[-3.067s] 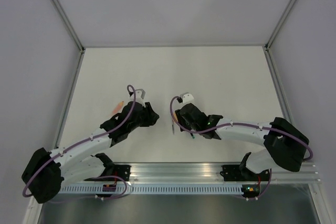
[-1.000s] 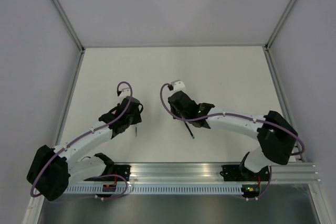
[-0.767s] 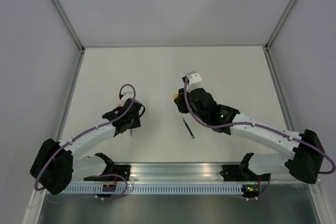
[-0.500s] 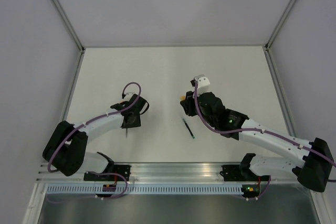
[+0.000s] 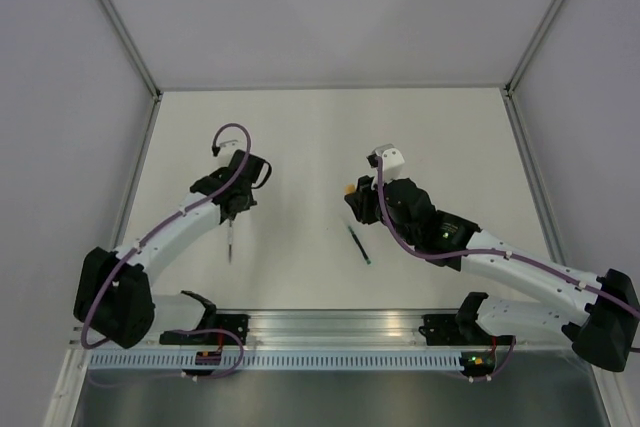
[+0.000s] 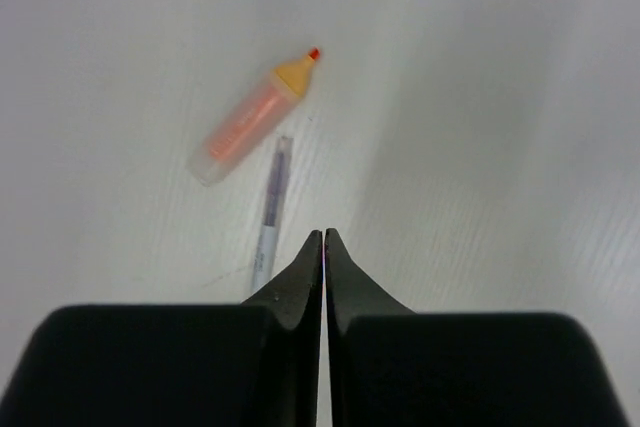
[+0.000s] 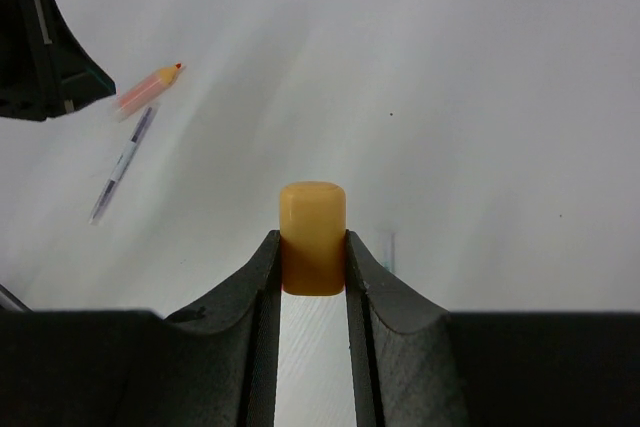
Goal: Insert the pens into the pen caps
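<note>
My right gripper (image 7: 313, 247) is shut on the bright orange pen cap (image 7: 312, 235), which stands upright between the fingers; it also shows in the top view (image 5: 349, 190). The dark pen with the green end (image 5: 359, 245) lies on the table just in front of that gripper. My left gripper (image 6: 324, 235) is shut and empty. The grey-silver pen (image 6: 270, 212) lies just left of its tips. The orange-ended pen (image 6: 255, 119) lies beyond it. Both pens show far left in the right wrist view, the orange-ended one (image 7: 150, 87) above the grey one (image 7: 122, 165). In the top view the grey pen (image 5: 231, 240) shows below the left gripper (image 5: 233, 209).
The pale end of the dark pen shows just right of my right fingers. The white table (image 5: 450, 137) is walled by a metal frame, with a rail along the near edge (image 5: 340, 327).
My right arm lifted with the orange cap, leaving the dark pen on the table. My left gripper swung to the left, and the grey pen now lies below it.
</note>
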Available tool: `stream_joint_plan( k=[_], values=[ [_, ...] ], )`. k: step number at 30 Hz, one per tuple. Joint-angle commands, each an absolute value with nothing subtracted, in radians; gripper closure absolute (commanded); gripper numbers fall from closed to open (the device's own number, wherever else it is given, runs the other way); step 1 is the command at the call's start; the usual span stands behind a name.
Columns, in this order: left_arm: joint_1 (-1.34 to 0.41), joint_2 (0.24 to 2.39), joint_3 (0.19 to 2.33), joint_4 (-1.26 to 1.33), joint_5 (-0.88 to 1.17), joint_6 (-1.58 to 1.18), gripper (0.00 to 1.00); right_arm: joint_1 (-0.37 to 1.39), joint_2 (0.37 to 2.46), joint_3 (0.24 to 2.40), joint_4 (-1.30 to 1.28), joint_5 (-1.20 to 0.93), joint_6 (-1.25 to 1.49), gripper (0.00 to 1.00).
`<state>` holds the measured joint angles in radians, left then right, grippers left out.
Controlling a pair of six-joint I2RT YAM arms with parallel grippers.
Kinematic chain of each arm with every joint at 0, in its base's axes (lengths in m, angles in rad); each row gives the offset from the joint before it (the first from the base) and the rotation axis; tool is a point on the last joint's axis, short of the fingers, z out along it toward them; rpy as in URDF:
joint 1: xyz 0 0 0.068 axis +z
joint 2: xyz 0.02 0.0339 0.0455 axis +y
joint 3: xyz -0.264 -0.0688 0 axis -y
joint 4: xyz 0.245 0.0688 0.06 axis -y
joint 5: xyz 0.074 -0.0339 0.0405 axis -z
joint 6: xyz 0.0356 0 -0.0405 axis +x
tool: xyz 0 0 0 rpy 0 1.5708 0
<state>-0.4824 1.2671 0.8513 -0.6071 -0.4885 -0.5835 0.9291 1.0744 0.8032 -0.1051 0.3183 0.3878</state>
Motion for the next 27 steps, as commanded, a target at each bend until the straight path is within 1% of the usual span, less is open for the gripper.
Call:
stream_joint_plan(
  k=[1,2,5,9,10,15,18,21,25,27],
  values=[
    [-0.416,1.394,0.94,-0.725,-0.682,-0.568,0.98,0.927,1.052,0.807,-0.094,0.316,0.377,1.0],
    [-0.404,1.487,0.969,-0.785,-0.707,-0.581,0.98,0.927,1.048,0.805,-0.097,0.318,0.376,1.0],
    [-0.387,1.648,0.991,-0.834,-0.768,-0.61,0.98,0.927,1.023,0.801,-0.103,0.321,0.376,1.0],
    [-0.382,1.761,0.992,-0.805,-0.704,-0.592,0.98,0.927,0.989,0.792,-0.109,0.341,0.371,1.0],
    [-0.38,1.781,1.009,-0.839,-0.733,-0.619,0.98,0.927,0.979,0.79,-0.109,0.344,0.371,1.0],
    [-0.377,1.772,1.006,-0.842,-0.747,-0.637,0.98,0.927,0.963,0.785,-0.112,0.347,0.371,1.0],
    [-0.377,1.766,0.999,-0.83,-0.72,-0.624,0.98,0.928,0.96,0.781,-0.112,0.35,0.371,1.0],
    [-0.377,1.767,0.991,-0.81,-0.658,-0.589,0.98,0.927,0.96,0.781,-0.113,0.351,0.371,1.0],
    [-0.382,1.737,0.951,-0.729,-0.485,-0.516,0.98,0.927,0.965,0.784,-0.11,0.35,0.371,1.0],
    [-0.387,1.709,0.922,-0.689,-0.44,-0.486,0.98,0.927,0.971,0.784,-0.11,0.348,0.371,1.0]
  ],
)
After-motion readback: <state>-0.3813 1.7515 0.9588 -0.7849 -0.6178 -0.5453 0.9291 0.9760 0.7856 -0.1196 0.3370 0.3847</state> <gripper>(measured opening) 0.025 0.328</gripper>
